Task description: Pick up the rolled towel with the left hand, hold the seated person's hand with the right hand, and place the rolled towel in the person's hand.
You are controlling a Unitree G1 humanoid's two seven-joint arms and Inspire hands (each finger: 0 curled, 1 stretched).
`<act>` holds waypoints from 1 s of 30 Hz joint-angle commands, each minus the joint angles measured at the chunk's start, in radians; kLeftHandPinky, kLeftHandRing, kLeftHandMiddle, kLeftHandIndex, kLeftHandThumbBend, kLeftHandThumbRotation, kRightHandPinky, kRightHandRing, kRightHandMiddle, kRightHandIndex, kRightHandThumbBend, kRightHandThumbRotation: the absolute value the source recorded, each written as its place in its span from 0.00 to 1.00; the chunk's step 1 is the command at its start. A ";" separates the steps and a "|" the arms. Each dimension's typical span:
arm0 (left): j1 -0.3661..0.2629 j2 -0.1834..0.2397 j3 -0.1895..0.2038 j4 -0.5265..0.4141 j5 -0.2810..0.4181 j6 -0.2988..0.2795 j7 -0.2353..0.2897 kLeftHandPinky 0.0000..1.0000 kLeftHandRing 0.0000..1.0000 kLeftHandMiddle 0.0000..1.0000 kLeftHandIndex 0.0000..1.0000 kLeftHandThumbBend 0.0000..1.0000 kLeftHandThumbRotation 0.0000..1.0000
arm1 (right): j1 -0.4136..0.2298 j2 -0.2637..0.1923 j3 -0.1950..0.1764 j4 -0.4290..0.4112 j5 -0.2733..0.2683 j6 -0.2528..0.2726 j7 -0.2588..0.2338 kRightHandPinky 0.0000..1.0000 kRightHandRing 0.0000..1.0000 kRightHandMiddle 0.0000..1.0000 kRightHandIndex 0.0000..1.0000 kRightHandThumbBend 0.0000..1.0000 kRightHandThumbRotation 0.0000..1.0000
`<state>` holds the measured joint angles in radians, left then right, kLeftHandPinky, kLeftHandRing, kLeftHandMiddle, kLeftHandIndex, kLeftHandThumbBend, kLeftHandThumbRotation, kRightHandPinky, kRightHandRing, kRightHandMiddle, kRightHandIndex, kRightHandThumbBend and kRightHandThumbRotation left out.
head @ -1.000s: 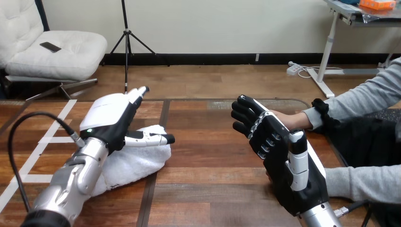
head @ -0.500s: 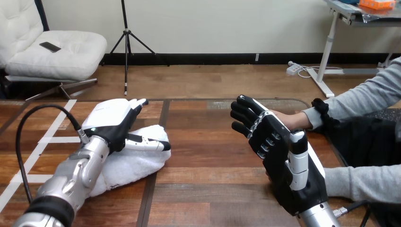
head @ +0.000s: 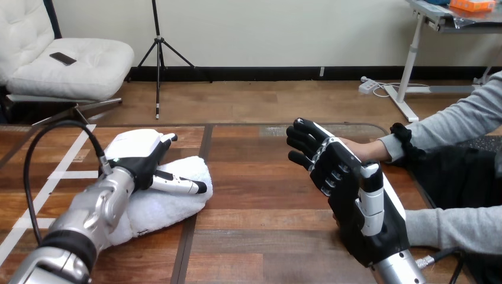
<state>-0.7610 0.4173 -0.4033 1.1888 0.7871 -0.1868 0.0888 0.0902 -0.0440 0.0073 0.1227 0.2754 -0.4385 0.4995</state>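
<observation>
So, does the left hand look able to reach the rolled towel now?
Probably yes: the left hand is right over the rolled towel, its fingers open, and nothing lies between them.

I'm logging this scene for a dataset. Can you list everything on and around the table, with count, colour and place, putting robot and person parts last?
rolled towel: one, white, on the table's left part, under the left hand.
tape lines: several, white, on the table's left part.
table: one, brown wood, across the view.
person's hand: one, at the right, just beyond the right hand; whether they touch cannot be told.
left hand: one, black and white, on the towel, fingers straight.
right hand: one, black and white, upright, fingers straight.
forearms: two, silver, rising from the bottom edge.
</observation>
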 commanded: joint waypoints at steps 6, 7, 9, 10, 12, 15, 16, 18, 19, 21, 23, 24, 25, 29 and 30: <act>-0.112 -0.017 -0.019 0.060 -0.032 0.051 -0.092 0.94 0.93 0.94 0.93 1.00 0.69 | -0.072 0.008 0.008 -0.015 0.000 -0.021 -0.005 0.90 0.92 0.88 0.86 0.97 1.00; -0.115 -0.020 -0.015 0.064 -0.040 0.063 -0.111 0.94 0.93 0.94 0.93 1.00 0.69 | -0.072 0.009 0.008 -0.015 -0.001 -0.023 -0.007 0.90 0.92 0.88 0.86 0.98 1.00; -0.118 -0.023 -0.013 0.068 -0.050 0.076 -0.132 0.93 0.93 0.94 0.94 1.00 0.67 | -0.072 0.010 0.008 -0.015 -0.004 -0.025 -0.010 0.90 0.92 0.88 0.86 0.98 1.00; -0.121 -0.027 -0.009 0.072 -0.060 0.091 -0.154 0.93 0.93 0.94 0.94 1.00 0.67 | -0.071 0.011 0.008 -0.016 -0.004 -0.025 -0.012 0.90 0.92 0.88 0.86 0.98 1.00; -0.125 -0.030 -0.006 0.074 -0.073 0.108 -0.178 0.91 0.94 0.95 0.94 1.00 0.66 | -0.071 0.011 0.009 -0.017 -0.005 -0.025 -0.014 0.90 0.92 0.88 0.86 0.98 1.00; -0.130 -0.033 -0.013 0.076 -0.082 0.129 -0.214 0.88 0.95 0.95 0.95 1.00 0.65 | -0.071 0.013 0.009 -0.018 -0.003 -0.027 -0.014 0.90 0.92 0.88 0.86 0.97 1.00; -0.132 -0.035 -0.016 0.077 -0.085 0.136 -0.225 0.86 0.96 0.96 0.95 1.00 0.64 | -0.071 0.013 0.009 -0.019 -0.003 -0.027 -0.015 0.90 0.91 0.88 0.86 0.97 1.00; -0.134 -0.036 -0.020 0.077 -0.090 0.144 -0.237 0.85 0.96 0.96 0.95 1.00 0.64 | -0.070 0.013 0.010 -0.021 -0.003 -0.026 -0.016 0.90 0.91 0.88 0.86 0.97 1.00; -0.135 -0.036 -0.023 0.078 -0.091 0.147 -0.243 0.85 0.96 0.96 0.95 1.00 0.63 | -0.070 0.012 0.010 -0.021 -0.003 -0.026 -0.016 0.90 0.91 0.88 0.86 0.97 1.00; -0.135 -0.037 -0.027 0.078 -0.092 0.151 -0.250 0.84 0.96 0.96 0.95 1.00 0.63 | -0.070 0.012 0.011 -0.022 -0.004 -0.026 -0.017 0.90 0.91 0.88 0.86 0.97 1.00; -0.135 -0.038 -0.028 0.078 -0.094 0.156 -0.258 0.84 0.97 0.96 0.95 1.00 0.63 | -0.070 0.011 0.011 -0.023 -0.002 -0.026 -0.017 0.90 0.91 0.88 0.86 0.97 1.00; -0.135 -0.038 -0.029 0.078 -0.095 0.157 -0.260 0.84 0.97 0.96 0.95 1.00 0.62 | -0.070 0.011 0.012 -0.023 -0.002 -0.026 -0.018 0.90 0.91 0.88 0.86 0.97 1.00; -0.135 -0.038 -0.029 0.077 -0.097 0.158 -0.264 0.84 0.97 0.96 0.95 1.00 0.62 | -0.070 0.011 0.012 -0.023 0.000 -0.026 -0.017 0.90 0.91 0.88 0.86 0.97 1.00; -0.135 -0.039 -0.028 0.076 -0.103 0.159 -0.274 0.85 0.98 0.97 0.95 1.00 0.62 | -0.069 0.010 0.013 -0.024 0.001 -0.027 -0.017 0.90 0.91 0.88 0.86 0.97 1.00; -0.134 -0.039 -0.028 0.076 -0.104 0.159 -0.276 0.85 0.98 0.97 0.95 1.00 0.62 | -0.069 0.010 0.013 -0.024 0.001 -0.027 -0.018 0.90 0.91 0.88 0.86 0.97 1.00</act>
<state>-0.8579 0.3761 -0.4156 1.2478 0.6863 -0.0423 -0.1743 0.0803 -0.0426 0.0199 0.1226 0.2729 -0.4389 0.4861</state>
